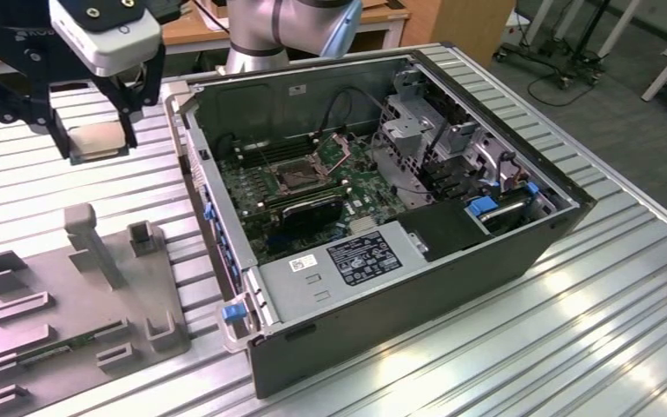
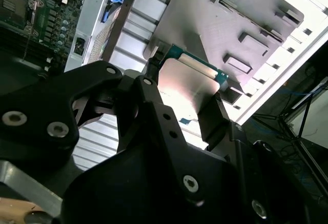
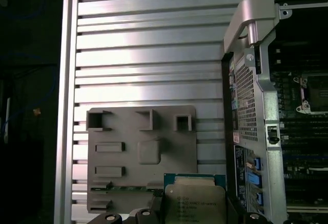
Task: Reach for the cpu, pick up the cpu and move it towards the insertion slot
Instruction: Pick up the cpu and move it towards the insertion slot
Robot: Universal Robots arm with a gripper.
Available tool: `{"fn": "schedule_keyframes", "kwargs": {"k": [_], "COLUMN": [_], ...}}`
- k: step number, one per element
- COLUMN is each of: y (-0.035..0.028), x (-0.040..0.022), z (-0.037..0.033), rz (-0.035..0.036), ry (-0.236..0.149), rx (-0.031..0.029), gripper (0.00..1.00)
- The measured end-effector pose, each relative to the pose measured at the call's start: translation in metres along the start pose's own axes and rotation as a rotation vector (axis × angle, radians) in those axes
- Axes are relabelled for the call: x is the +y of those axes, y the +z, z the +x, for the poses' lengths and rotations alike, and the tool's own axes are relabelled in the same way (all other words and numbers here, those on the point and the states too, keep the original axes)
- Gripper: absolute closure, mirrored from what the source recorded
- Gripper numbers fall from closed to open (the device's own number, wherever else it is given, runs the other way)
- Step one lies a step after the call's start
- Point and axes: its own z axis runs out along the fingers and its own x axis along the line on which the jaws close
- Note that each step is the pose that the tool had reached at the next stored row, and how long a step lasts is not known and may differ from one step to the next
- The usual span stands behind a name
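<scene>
In the exterior view my gripper [image 1: 98, 143] hangs high over the ribbed metal table at the view's left, shut on the cpu [image 1: 97, 137], whose tan-looking top faces the camera. Both wrist views show the chip pinched between the black fingers: its pale face and green rim [image 2: 187, 80], and its silvery top [image 3: 195, 203]. The insertion slot [image 1: 299, 176] is a square dark socket with a metal frame on the green motherboard inside the open computer case, well to the exterior view's right of the gripper. The slot [image 3: 313, 93] also sits at the edge of the first wrist view.
A grey fixture plate [image 1: 73, 304] with posts and pockets lies on the table below the gripper, with a thin green memory stick [image 1: 56, 352] in one pocket. The open black case [image 1: 426, 287] has raised walls, a drive cage [image 1: 426, 139] and cables around the board.
</scene>
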Motion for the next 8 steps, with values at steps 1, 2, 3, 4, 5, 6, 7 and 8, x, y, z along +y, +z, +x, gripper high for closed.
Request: {"fn": "schedule_keyframes", "kwargs": {"k": [1, 2, 3, 4, 5, 6, 7, 8], "y": [-0.0001, -0.0001, 0.0000, 0.0000, -0.0001, -0.0002, -0.0001, -0.0002], "x": [0.0000, 0.0001, 0.0001, 0.0001, 0.0002, 0.0002, 0.0003, 0.0003], "z": [-0.0011, -0.0021, -0.0032, -0.0044, -0.0056, -0.0068, -0.0080, -0.0091], "rz": [0.0000, 0.0001, 0.0000, 0.0000, 0.0000, 0.0001, 0.0000, 0.0001], "ry": [0.000, 0.000, 0.000, 0.000, 0.000, 0.000, 0.000, 0.000], "rx": [0.0001, 0.0000, 0.0000, 0.0000, 0.0000, 0.0001, 0.0000, 0.0001], "gripper": [0.46, 0.46, 0.46, 0.46, 0.46, 0.46, 0.46, 0.46]}}
